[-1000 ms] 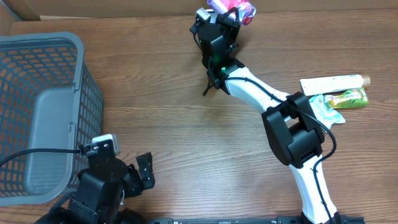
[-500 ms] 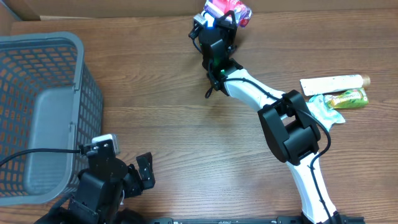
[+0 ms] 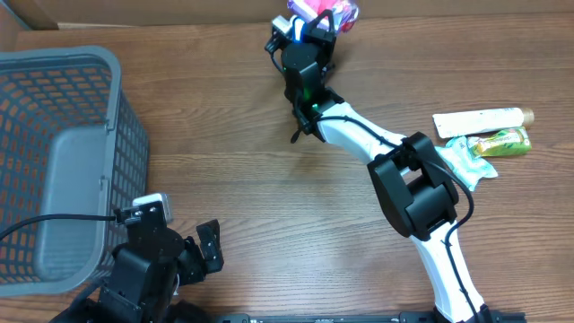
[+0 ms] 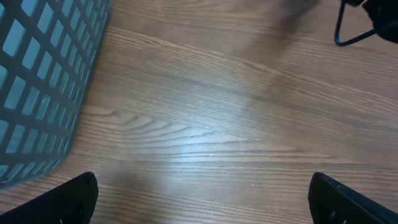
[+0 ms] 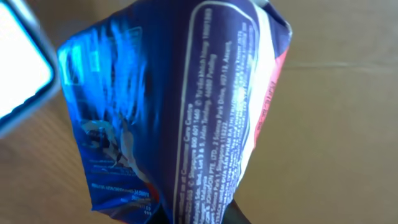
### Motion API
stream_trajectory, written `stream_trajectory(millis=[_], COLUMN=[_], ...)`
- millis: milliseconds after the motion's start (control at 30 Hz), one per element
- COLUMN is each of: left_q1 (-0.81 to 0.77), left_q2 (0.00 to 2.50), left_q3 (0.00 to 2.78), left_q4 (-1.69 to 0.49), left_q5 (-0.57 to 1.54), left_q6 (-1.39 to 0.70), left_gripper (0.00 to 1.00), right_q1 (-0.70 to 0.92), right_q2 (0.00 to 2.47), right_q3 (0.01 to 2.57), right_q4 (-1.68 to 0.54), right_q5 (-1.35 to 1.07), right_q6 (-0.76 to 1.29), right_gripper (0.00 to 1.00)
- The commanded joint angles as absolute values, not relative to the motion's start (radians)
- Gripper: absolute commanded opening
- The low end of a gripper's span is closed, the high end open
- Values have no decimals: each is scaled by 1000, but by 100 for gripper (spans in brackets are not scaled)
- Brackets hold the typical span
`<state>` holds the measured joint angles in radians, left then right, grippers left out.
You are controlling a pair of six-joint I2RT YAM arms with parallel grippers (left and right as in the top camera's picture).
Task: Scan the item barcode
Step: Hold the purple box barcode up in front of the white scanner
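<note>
Scene: a brown wooden table [image 3: 251, 188] seen from above, with a grey plastic mesh basket [image 3: 115, 81] at its left side and two robot arms.
Landmark: every place below is told from the basket.
Task item: a crinkled snack packet [image 3: 325, 9], purple-blue with a pink-red edge. It is up at the far edge of the table, well to the right of the basket's far right corner, and it is held off the wood.
Packet close up: in the right wrist view the packet [image 5: 180, 112] fills the picture, upright and creased, with a column of small white print down its purple face. The print is too fine to read.
Right gripper [image 3: 314, 25]: clenched on the lower end of the packet, with the white arm reaching up to it from the near right.
Left gripper [image 4: 205, 202]: released, its jaws spread wide and holding nothing. It sits just off the basket's near right corner, above bare wood, with the basket wall at its left.
Other items: a cream tube [image 3: 480, 119], a green packet [image 3: 502, 142] just below it and a pale green wrapper [image 3: 473, 163], grouped close together far across the table from the basket, near the right edge.
</note>
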<state>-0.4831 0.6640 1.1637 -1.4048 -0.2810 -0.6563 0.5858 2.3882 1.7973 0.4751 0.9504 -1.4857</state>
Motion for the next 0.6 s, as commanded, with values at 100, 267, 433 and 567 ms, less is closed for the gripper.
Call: stream_trajectory(millis=[100,267,433,567], left_q1=[-487,-487,-487,-487], left_q2=[665,665,665,665], left_q3=[1161,1161,1161,1161], left_q4=[-1402,-1402,-1402,-1402], left_q5=[-288,-288,-288,-288], left_q6=[-674,-674,-674,-674], left_gripper=[100,100,100,100], right_q1=[604,653,681,688], right_q2=[2378,2312,2193,2091], right_q3=[1801,1801,1801,1801], right_q4=[387,471,452,311], right_q5=[976,995,1050,1127], right_q6=[-1296,-1259,-1171,-1063], right_gripper=[4,4,4,4])
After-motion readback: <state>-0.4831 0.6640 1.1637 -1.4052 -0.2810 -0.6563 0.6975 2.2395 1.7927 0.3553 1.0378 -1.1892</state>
